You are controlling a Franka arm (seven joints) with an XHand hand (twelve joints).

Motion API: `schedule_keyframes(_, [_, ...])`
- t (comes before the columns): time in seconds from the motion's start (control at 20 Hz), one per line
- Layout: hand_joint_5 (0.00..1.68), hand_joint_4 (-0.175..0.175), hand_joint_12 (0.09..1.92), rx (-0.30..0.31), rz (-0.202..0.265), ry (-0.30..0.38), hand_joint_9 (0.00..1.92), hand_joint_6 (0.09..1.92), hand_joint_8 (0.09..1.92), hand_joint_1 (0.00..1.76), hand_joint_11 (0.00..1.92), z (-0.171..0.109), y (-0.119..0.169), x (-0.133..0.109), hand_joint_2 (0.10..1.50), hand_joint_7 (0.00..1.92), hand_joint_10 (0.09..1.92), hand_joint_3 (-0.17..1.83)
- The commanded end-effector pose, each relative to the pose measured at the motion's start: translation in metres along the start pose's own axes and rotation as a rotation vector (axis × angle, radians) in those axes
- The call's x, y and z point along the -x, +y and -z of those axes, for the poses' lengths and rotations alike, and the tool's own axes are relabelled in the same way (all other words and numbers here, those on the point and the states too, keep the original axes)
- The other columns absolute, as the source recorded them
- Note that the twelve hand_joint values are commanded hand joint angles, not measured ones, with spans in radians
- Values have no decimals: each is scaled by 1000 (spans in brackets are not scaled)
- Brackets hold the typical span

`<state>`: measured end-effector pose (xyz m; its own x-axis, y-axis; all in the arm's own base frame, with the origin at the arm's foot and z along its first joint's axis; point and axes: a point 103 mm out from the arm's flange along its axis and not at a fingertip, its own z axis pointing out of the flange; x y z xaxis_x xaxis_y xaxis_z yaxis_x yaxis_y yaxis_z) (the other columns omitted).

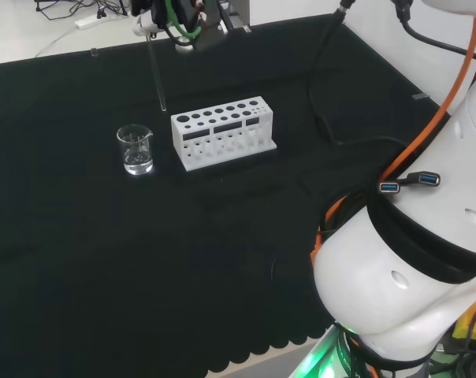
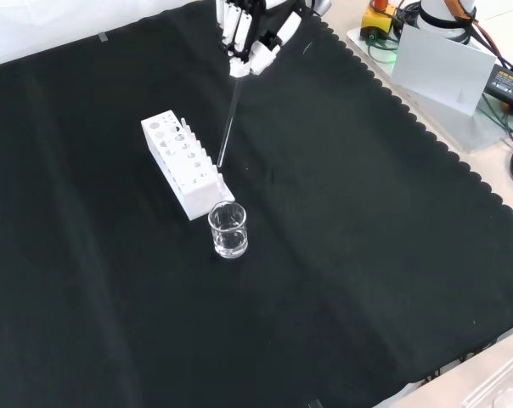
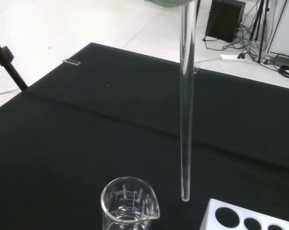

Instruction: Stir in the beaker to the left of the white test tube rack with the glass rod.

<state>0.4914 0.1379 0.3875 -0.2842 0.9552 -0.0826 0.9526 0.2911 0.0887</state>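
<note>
I see the hand (image 2: 250, 38) up at the far edge of the black cloth in the front view, its fingers (image 2: 236, 25) curled down and pinched around the top end of the glass rod (image 2: 227, 119). In the head view the same hand (image 1: 171, 20) sits at the top of the frame, above and behind the rack, with the glass rod (image 1: 157, 75) hanging from it.

The rod is held off the tabletop (image 2: 367, 255). Its long axis runs nearly upright, top end in the hand and free end pointing down, with a slight lean; in the front view the lower tip lands just beside the near end of the white test tube rack (image 2: 184, 166). From the wrist view I see the rod (image 3: 186, 110) drop straight away from the palm, its rounded tip hanging in the air above the cloth, between the beaker (image 3: 130, 203) and the corner of the rack (image 3: 250, 218), touching neither.

The beaker (image 2: 228, 229) stands upright below the hand and beyond the rod's tip, just past the near end of the rack in the front view. In the head view the beaker (image 1: 135, 150) is left of the rack (image 1: 222, 132) and holds a little clear liquid at the bottom. The rod's tip is outside the beaker, above its rim level and off to one side.
</note>
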Motion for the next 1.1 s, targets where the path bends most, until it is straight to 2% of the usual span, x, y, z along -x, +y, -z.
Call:
schedule_keyframes(0.05, [1370,-175,601,5,89,26,1532,87,1011,1313,1592,-6,-1,-22,1105,1173,889,-175])
schedule_keyframes(0.2, [1371,-175,602,5,106,49,1532,87,1011,1313,1592,-13,8,-28,1105,1174,890,-175])
schedule_keyframes(0.75, [1373,-175,604,-22,188,52,1532,87,1013,1313,1590,-14,33,-66,1105,1172,891,-175])
schedule_keyframes(1.1, [1374,-175,606,-33,210,60,1531,87,1014,1313,1590,-22,42,-62,1106,1171,892,-175])
